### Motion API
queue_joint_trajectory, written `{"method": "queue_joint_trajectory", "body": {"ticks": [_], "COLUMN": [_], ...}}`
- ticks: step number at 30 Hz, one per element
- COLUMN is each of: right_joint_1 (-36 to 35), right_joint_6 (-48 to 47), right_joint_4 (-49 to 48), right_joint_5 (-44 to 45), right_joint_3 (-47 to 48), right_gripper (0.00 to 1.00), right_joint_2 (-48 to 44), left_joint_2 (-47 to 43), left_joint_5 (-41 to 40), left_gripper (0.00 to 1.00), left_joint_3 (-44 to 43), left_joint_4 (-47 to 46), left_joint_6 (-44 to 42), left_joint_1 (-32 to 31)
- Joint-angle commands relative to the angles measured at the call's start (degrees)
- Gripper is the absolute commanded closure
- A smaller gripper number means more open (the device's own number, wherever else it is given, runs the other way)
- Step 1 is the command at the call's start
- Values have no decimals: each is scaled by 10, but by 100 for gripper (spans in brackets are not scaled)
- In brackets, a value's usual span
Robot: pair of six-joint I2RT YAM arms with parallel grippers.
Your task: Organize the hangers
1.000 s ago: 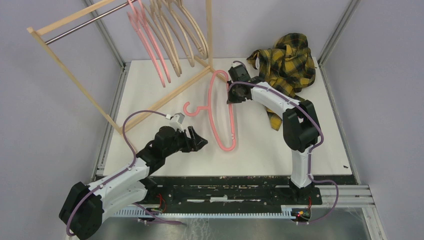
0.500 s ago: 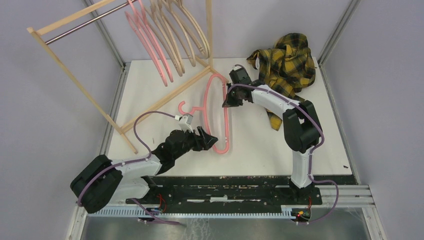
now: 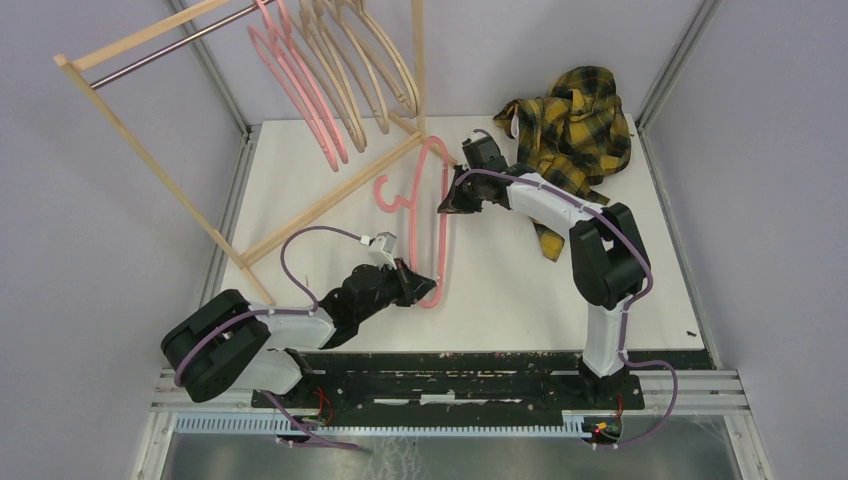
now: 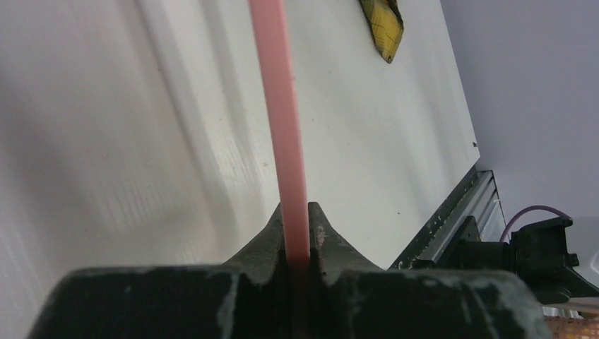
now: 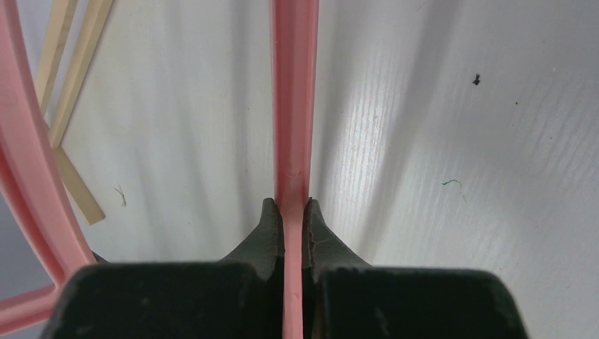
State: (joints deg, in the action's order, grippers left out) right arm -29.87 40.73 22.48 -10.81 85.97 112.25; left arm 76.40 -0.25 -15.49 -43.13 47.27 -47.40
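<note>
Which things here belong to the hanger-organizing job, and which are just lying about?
Job: loose pink hanger; hung pink hangers; hung beige hangers; wooden rack holding them.
Lying about: yellow plaid shirt.

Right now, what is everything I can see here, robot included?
held pink hanger: one, pink, mid-table, gripped near one end and mid-bar
pink hangers on the rail: at least two, pink, far left
beige hangers: several, beige, same rail, right of the pink ones
wooden rack: one, pale wood with metal rail, far left
plaid shirt: one, yellow and black, crumpled far right
table: one, white, in front of the arms
left gripper: one, black, shut on the held pink hanger's near end
right gripper: one, black, shut on its bar near the middle
</note>
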Motion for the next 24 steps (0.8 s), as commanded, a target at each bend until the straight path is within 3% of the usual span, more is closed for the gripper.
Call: {"method": "queue_joint_trajectory", "body": {"ticks": [1, 5, 8, 13, 18, 24], "right_joint_1": [0, 0, 1, 0, 0, 1], "right_joint_6": [0, -35, -64, -89, -102, -114], "right_joint_4": [-12, 14, 32, 49, 48, -17], "right_joint_5": [-15, 10, 33, 40, 22, -2], "right_joint_3": [-4, -11, -27, -62, -95, -149], "right_gripper": [91, 55, 38, 31, 30, 27], "right_joint_2": [-28, -46, -76, -131, -173, -236], "left_joint_2": [-34, -99, -169, -302, -339, -271], "left_joint_5": [-18, -68, -116, -214, -308, -313], "left_gripper": [97, 97, 97, 97, 97, 97], "left_joint_3": [-6, -6, -4, -25, -90, -104], "left_joint_4": [-31, 72, 180, 380, 590, 637], "left_joint_6": [-2, -10, -9, 6, 7, 23], "left_joint_1": [-3, -3, -3, -3, -2, -2]}}
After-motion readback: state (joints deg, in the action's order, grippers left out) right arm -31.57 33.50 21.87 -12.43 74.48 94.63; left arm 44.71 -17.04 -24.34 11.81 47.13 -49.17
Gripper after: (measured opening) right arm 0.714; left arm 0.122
